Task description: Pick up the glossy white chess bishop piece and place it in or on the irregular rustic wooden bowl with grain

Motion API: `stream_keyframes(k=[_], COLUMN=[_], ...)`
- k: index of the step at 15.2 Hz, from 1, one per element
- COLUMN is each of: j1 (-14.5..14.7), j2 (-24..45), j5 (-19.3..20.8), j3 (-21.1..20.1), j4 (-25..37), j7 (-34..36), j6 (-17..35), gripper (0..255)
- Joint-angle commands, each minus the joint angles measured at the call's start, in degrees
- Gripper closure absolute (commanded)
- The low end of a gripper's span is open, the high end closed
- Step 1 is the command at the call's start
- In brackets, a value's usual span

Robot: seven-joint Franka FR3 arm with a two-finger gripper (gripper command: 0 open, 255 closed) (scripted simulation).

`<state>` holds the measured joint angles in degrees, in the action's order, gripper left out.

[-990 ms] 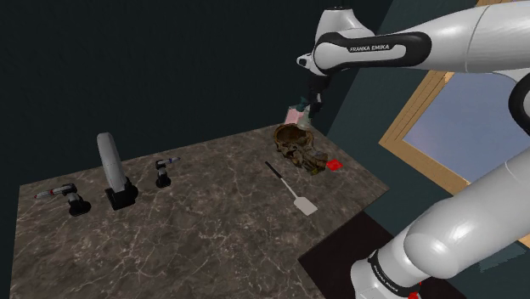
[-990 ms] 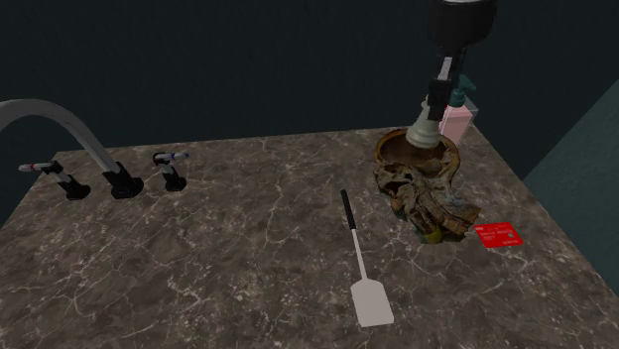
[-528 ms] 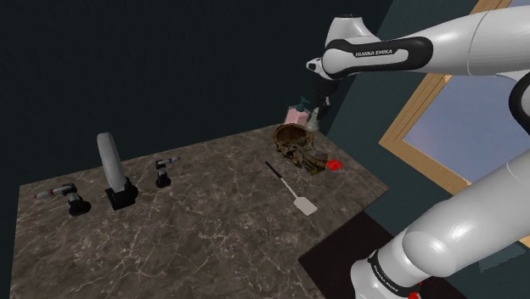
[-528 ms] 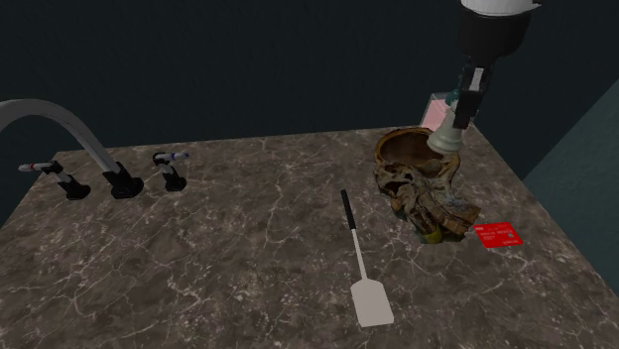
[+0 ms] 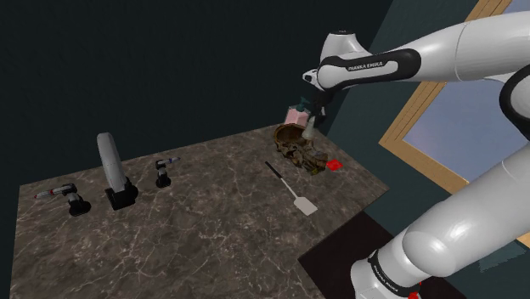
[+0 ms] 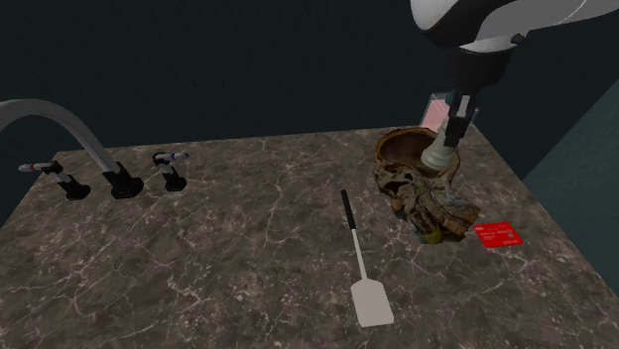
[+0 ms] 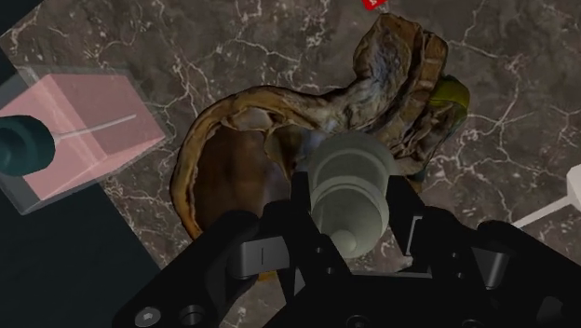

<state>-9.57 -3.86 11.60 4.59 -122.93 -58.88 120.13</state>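
Your all-black two-finger gripper (image 6: 454, 121) is clamped on the glossy white chess bishop piece (image 6: 439, 154). In the wrist view its fingers (image 7: 303, 200) press on either side of the piece's narrow upper part, with the round base pointing away from the hand.

You are holding the bishop over the irregular brown wooden bowl with its gnarled, bark-like rim (image 6: 399, 142). It sits above the part of the bowl where the round hollow meets the twisted tail of wood that runs off one side. From the second exterior view you cannot tell whether the base touches the wood. In the shoulder view it looks just clear of the rim.

The bowl stands on the dark veined marble counter (image 6: 228, 258). Just beside the bowl, at the counter's corner, is a clear pink square soap bottle with a teal pump (image 7: 79, 135). A small red card (image 6: 499, 235) lies by the tip of the bowl's tail. A white spatula with a black handle (image 6: 362, 268) lies near the bowl on the open counter. Well apart from the bowl is a grey curved tap on a black base (image 5: 110, 166).
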Motion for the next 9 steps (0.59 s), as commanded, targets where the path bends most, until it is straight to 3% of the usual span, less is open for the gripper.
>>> stream_keyframes(k=[1, 5, 9], j1=[0.0, -0.1, -0.1], j2=[0.5, 2.0, 2.0], j5=[0.1, 0.5, 0.5], j3=[0.0, 0.1, 0.1], j4=[-1.1, -3.1, -3.1], j7=[0.4, 1.0, 1.0], j6=[1.7, 5.0, 5.0], gripper=[255, 255, 255])
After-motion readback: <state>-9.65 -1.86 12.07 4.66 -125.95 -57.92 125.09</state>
